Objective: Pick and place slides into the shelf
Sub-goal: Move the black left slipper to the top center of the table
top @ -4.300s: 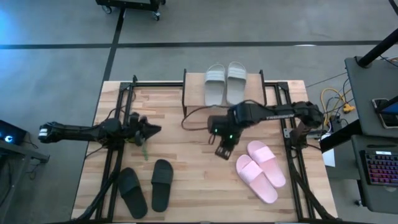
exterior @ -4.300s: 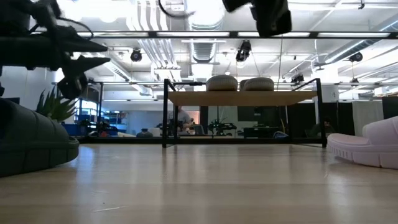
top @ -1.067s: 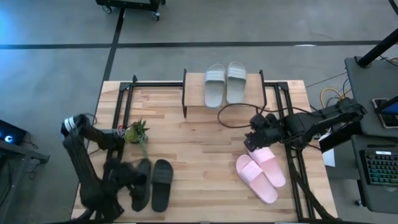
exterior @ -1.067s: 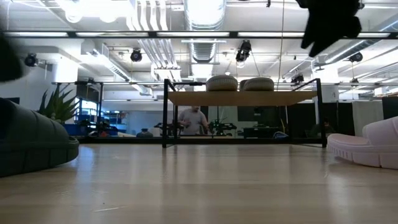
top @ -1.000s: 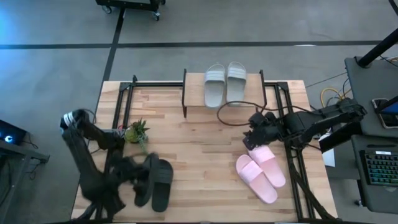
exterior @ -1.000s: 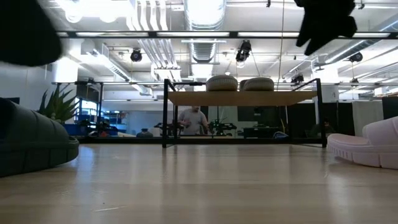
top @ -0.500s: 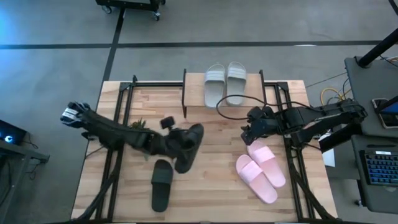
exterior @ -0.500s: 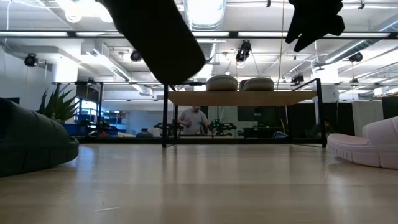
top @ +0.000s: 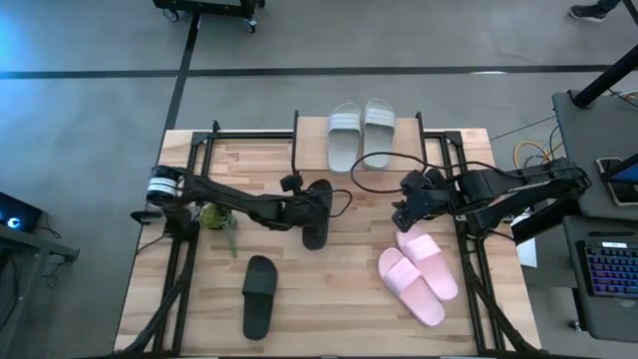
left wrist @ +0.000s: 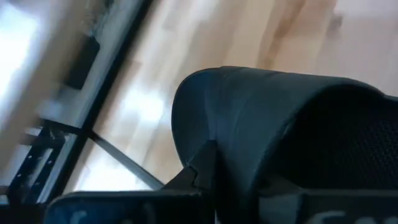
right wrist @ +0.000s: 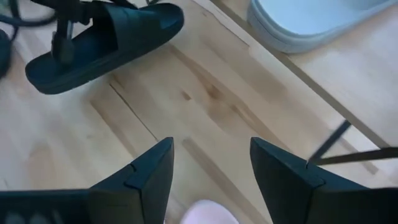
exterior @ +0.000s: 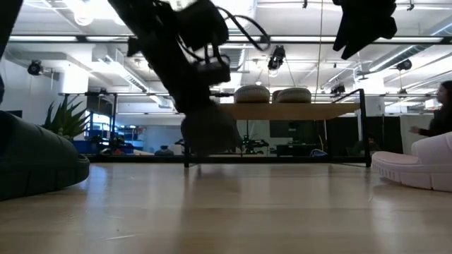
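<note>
One black slide (top: 317,212) hangs in the air just in front of the shelf (top: 311,145), with my left gripper (top: 296,206) shut on it. In the low view this slide (exterior: 208,132) hangs before the shelf's top board (exterior: 282,111). The other black slide (top: 259,309) lies flat near the table's front edge. Two grey slides (top: 361,132) lie on the shelf's top board. Two pink slides (top: 417,274) lie side by side at the right. My right gripper (top: 402,211) hovers open above the table, just beyond the pink slides' far ends. My left gripper holds the black slide by its left side (top: 307,209), reaching in from the table's left. The right wrist view shows its fingers (right wrist: 62,37) on the slide's side near one end. Which part sits between the fingers is hidden by the gripper. The slide (left wrist: 261,118) is lifted clear and tilted.
A small potted plant (top: 216,213) stands at the left, under my left arm. Black metal arm frames (top: 189,249) run along both sides of the table. Bare wood (top: 349,219) lies between the two grippers in front of the shelf. A person (exterior: 441,116) shows far back.
My left gripper has lifted one black slide off the table's near left and swung it up, right and toward the far edge, to just in front of the shelf. The other black slide has stayed put. My right gripper has moved right and opened.
</note>
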You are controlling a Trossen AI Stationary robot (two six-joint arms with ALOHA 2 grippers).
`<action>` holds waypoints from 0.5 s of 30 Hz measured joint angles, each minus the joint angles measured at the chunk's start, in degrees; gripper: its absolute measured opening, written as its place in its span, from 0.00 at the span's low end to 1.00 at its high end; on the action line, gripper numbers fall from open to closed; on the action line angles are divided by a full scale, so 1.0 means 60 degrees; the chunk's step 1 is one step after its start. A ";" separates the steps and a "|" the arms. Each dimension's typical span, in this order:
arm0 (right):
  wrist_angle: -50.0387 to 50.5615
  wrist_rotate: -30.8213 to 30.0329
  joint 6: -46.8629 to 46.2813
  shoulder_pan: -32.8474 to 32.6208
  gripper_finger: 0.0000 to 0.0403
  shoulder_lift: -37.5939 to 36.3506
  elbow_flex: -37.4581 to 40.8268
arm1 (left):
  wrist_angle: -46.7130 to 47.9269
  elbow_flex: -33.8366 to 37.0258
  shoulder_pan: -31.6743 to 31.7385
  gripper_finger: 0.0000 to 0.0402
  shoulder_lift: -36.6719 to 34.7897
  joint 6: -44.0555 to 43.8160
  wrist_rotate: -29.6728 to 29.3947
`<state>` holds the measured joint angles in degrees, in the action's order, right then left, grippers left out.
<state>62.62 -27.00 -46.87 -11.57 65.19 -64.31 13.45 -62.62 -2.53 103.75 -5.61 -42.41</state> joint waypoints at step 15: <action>0.0446 0.0067 0.0069 0.0000 0.50 0.0000 0.0007 | 0.1662 -0.0595 0.0216 0.49 0.0326 -0.1544 0.1565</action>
<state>65.29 -26.60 -46.46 -11.57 65.19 -64.27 23.42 -66.19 -1.24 105.71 -14.87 -33.02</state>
